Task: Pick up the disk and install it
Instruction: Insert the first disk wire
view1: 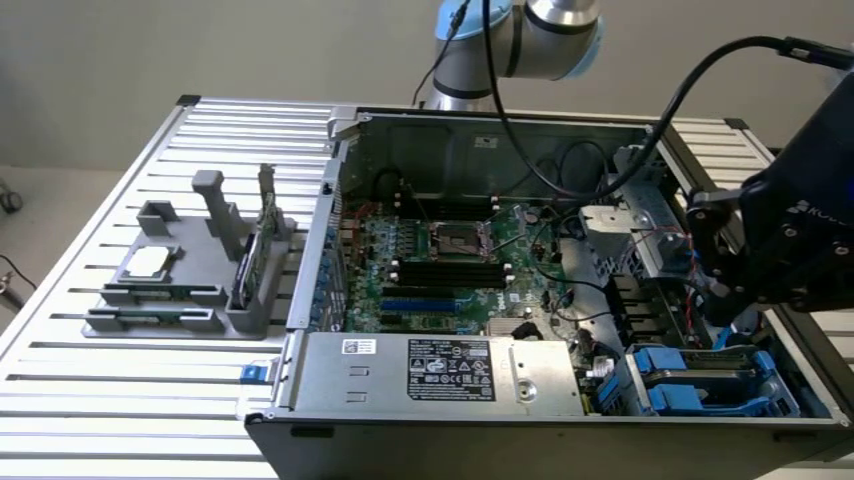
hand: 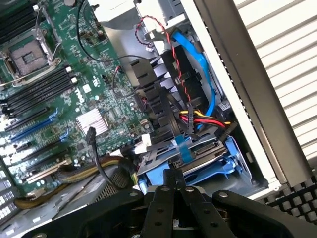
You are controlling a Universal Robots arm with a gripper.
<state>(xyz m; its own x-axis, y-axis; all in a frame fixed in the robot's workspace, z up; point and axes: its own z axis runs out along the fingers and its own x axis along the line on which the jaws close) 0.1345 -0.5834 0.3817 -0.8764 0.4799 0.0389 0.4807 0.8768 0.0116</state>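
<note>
the disk (hand: 197, 150) looks seated in the blue drive bay (view1: 674, 372), on the exterior view's right, so you seem nearly done. your gripper (hand: 176, 184) is pinched shut and empty, just above it. the exterior view adds the grey holder (view1: 187, 300) with the chip (view1: 147, 262). the wrist view adds the cables (hand: 198, 116) behind the bay.

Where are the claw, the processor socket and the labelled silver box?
claw (hand: 174, 176): wrist view, midway between its closed fingertips.
processor socket (view1: 461, 240): exterior view, middle of the socket.
silver box (view1: 451, 370): exterior view, on its printed label.
</note>
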